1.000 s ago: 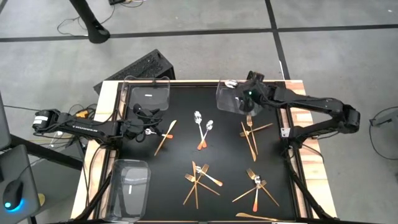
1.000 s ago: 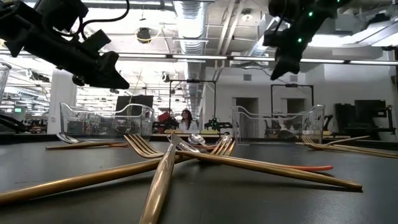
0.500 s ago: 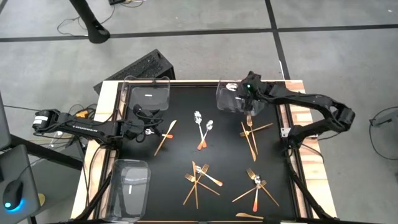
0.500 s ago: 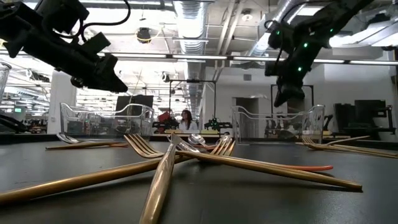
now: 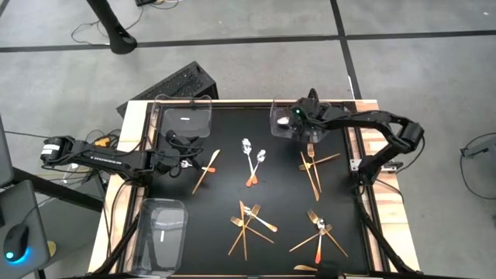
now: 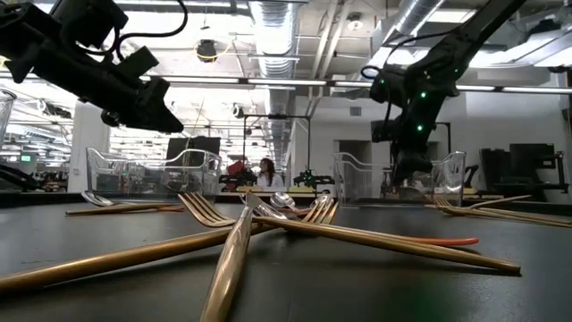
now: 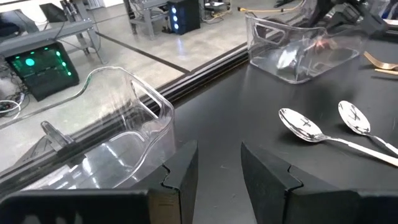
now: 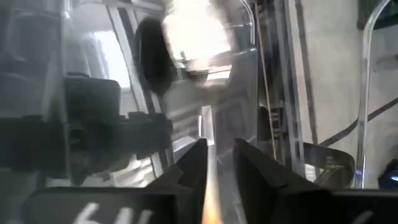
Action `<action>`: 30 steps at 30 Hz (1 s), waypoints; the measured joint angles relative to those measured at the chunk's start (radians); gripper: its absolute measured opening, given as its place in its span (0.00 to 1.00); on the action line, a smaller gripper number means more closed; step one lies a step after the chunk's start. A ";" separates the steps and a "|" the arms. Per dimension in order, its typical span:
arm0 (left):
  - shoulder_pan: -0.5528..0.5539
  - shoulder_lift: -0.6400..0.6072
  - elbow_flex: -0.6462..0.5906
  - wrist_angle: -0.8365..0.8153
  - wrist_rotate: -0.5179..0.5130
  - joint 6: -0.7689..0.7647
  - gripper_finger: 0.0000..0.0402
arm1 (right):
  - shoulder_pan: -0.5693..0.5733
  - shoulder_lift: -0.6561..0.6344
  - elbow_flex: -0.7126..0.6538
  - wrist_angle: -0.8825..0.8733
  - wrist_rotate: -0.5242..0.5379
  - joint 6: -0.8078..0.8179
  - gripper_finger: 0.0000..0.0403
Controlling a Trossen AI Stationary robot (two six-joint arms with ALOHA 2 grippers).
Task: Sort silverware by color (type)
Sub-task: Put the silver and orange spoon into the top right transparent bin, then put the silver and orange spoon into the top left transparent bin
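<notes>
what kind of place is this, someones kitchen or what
Not a kitchen; most likely a robotics lab or open workshop. The black table stands on a bare concrete floor with loose cables, and the low view shows exposed ceiling ducts and a person among benches far behind.

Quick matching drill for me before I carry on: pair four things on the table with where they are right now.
Things:
1. right gripper
2. left gripper
3. two silver-headed spoons
4. crossed gold forks

Places:
A. mid-table, between the arms
B. over the clear tray at the far right
C. near edge of the mat, centre
D. left side, beside a gold utensil

Pairs: 1-B, 2-D, 3-A, 4-C
</notes>
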 joint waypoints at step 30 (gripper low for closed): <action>0.000 0.000 0.000 -0.045 0.002 -0.047 0.27 | 0.590 -0.423 -0.049 -0.474 0.131 1.089 0.30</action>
